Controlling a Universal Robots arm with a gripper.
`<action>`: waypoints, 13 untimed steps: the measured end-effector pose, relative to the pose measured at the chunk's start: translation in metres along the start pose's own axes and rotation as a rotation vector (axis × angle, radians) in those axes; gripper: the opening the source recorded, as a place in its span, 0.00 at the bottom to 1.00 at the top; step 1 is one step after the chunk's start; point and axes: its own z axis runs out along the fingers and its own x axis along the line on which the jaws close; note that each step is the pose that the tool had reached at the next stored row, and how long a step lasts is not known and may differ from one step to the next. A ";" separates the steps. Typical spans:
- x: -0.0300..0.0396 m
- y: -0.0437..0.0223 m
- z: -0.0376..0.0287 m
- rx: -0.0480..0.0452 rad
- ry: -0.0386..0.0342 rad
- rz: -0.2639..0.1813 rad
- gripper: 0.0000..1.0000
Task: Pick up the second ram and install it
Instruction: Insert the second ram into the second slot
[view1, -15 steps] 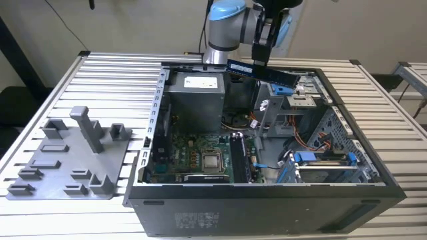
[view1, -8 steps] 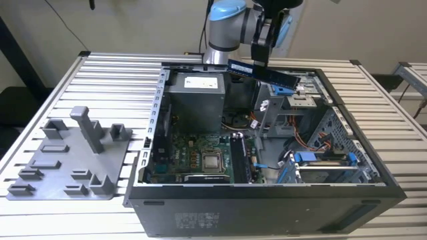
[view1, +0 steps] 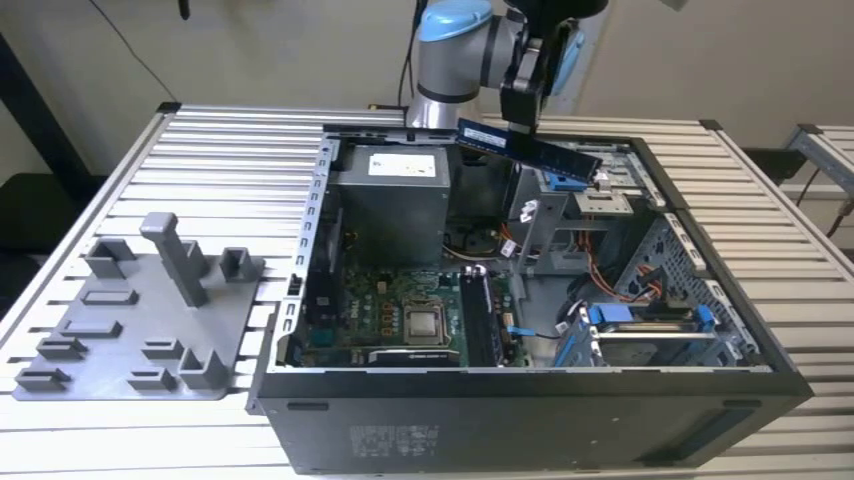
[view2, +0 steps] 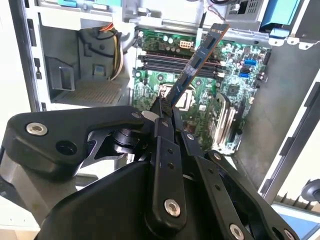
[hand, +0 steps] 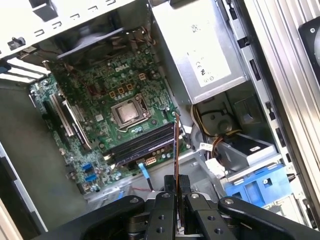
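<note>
Jaws of the black gripper (view2: 163, 107) clamp near the middle of the flat dark blue-green ram stick (view2: 198, 59); it is judged light, stiff and fragile, and best pinched across its faces near the middle.

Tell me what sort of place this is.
Probably a robotics lab bench for PC assembly trials: an open computer case on a slatted metal table, a grey fixture plate beside it, and a robot arm holding the second ram above the case.
</note>
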 end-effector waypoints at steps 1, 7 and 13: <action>0.0001 -0.0001 0.0000 0.0003 0.0001 0.005 0.14; 0.0006 -0.0004 0.0003 0.0026 0.0009 0.053 0.14; 0.0008 -0.0005 0.0006 0.0062 0.0020 0.128 0.14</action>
